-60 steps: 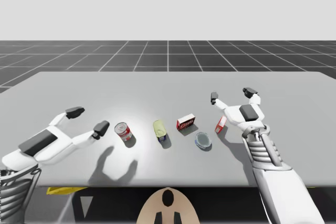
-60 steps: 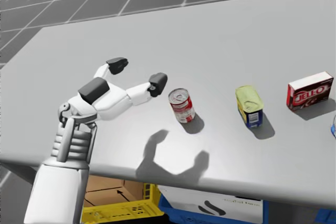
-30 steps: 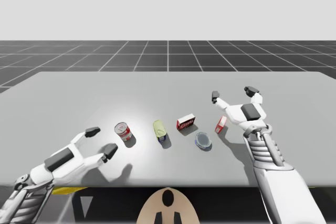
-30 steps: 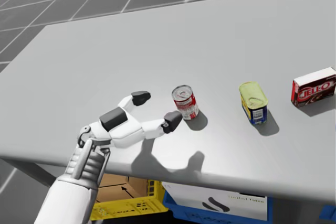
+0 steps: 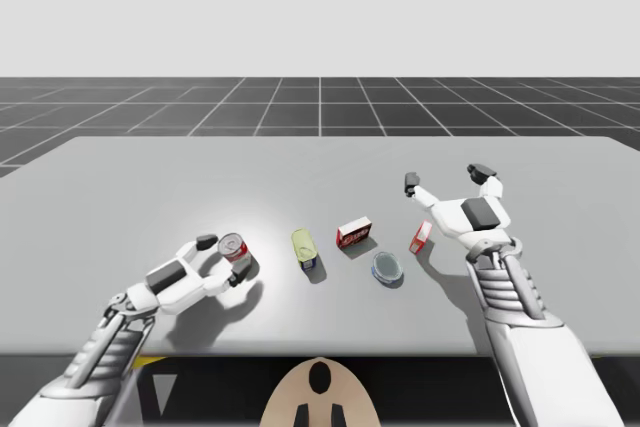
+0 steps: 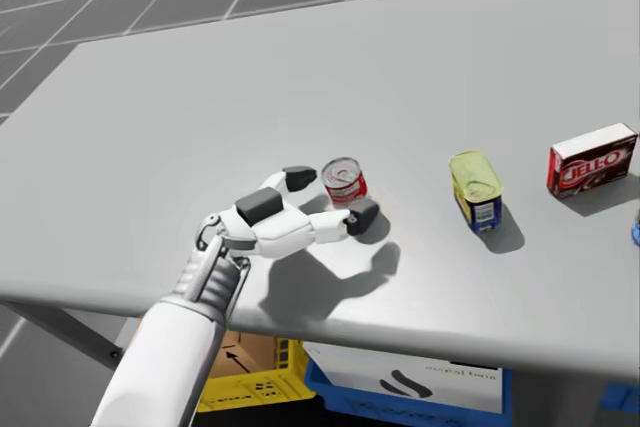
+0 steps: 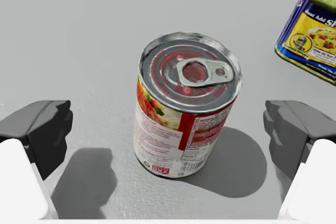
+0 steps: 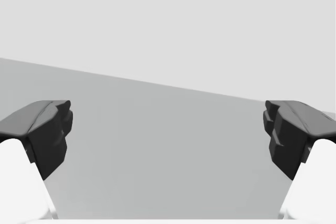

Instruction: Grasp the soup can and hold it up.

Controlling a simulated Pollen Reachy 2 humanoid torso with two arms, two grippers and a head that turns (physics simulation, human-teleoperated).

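Red-and-white labelled metal with a silver ring-pull lid: the soup can (image 7: 186, 103) is seen upright on the grey table (image 5: 140, 177). In the high view it is placed at 9 o'clock of the yellow-topped blue tin (image 5: 306, 247), near the table's front edge. The left gripper (image 7: 165, 132) is spread apart and set low around the can. One of its dark fingers (image 7: 39, 129) is seen on each side, with bare table showing between pad and label, so no contact is judged on either side. In the head view, the can (image 6: 344, 181) is bracketed by the same gripper (image 6: 330, 195).

The right gripper (image 5: 446, 178) is held apart as well. It is raised over the table at 3 o'clock of the tin, just behind a small red box (image 5: 421, 237), with nothing between its fingers.

Handling, as judged:
- The wall is rigid and should not be crushed by a firm squeeze.
- The can is probably full, so moderate weight is expected.
- The label is smooth and curved, so slipping or twisting is possible.
- The can is tall and narrow and could be tipped if one pad lands first.

Hold is best taken across the diameter at mid-height, below the rim, with the pads squared to the wall. The lid and ring-pull are best avoided.
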